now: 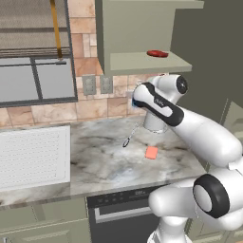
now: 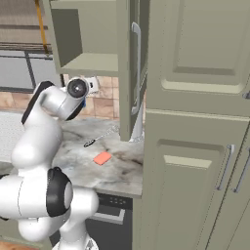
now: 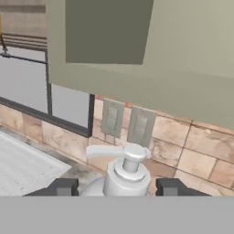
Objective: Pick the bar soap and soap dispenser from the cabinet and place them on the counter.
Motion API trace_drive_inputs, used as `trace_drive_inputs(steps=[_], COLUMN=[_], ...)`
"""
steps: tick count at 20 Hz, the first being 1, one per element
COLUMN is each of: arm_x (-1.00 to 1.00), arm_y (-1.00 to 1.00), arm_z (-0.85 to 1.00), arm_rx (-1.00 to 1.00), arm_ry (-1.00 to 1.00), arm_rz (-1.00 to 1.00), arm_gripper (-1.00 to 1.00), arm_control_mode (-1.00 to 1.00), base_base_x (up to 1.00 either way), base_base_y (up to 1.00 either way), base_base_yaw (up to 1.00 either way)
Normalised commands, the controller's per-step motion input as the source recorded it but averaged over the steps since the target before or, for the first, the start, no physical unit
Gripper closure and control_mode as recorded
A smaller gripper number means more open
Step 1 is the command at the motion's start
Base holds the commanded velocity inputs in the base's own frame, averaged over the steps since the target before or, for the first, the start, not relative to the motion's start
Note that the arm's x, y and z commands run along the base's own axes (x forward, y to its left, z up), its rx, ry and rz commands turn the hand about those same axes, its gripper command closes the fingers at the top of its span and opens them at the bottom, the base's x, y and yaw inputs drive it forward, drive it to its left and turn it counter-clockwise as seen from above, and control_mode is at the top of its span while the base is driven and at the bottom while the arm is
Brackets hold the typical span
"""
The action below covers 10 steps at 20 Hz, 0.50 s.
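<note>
From the left base view, the bar soap (image 1: 151, 152) lies flat on the counter (image 1: 104, 156), red disc (image 1: 157, 53) up in the cabinet (image 1: 142, 33). Right base view: same soap. Hand view: soap dispenser (image 3: 124, 173) sits upright between the jaws (image 3: 116, 187), gripped.

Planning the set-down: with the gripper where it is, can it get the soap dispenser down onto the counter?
Probably yes. The gripper is shut on the soap dispenser, above the counter; below lies a thin utensil, with the bar soap off to one side.
</note>
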Motion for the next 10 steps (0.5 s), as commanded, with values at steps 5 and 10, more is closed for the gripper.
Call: trace_drive_inputs(steps=[5,10], arm_x=[0.06,0.08], arm_y=[0.00,0.04], arm_z=[-0.56,-0.49], arm_rx=[0.00,0.00], arm_ry=[0.00,0.00], arm_rz=[0.00,0.00], arm_gripper=[1.00,1.00], arm_control_mode=[-1.00,-1.00], base_base_x=[0.00,0.00], base_base_y=[0.00,0.00], base_base_yaw=[0.00,0.00])
